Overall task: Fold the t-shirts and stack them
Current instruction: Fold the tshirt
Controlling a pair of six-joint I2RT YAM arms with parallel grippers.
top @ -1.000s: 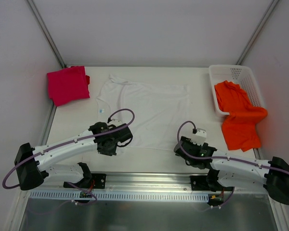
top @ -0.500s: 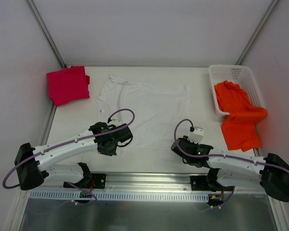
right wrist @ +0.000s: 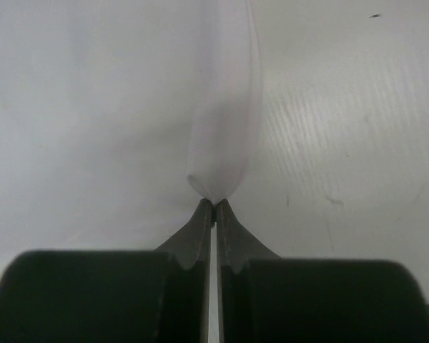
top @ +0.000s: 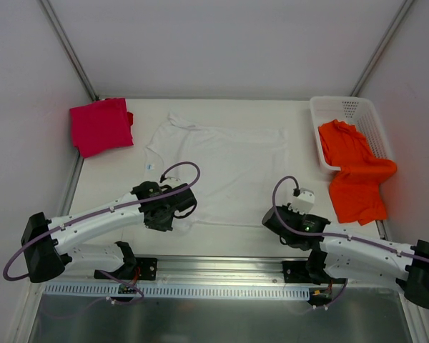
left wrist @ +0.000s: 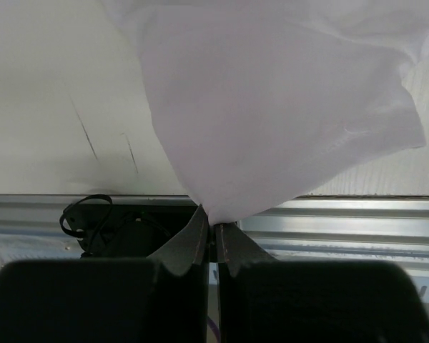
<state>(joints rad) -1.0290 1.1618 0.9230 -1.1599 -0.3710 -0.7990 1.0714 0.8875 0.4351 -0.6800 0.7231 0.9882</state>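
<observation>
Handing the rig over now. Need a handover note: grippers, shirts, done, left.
Left gripper: shut on the white shirt, near hem, left end.
Right gripper: shut on the same hem, right end.
The white shirt lies spread flat mid-table, unfolded.
Red shirt: looks folded, far left corner.
Orange shirt: crumpled, hanging out of the basket at right.
Done: red folded. Left: fold white and orange, stack all three.
</observation>
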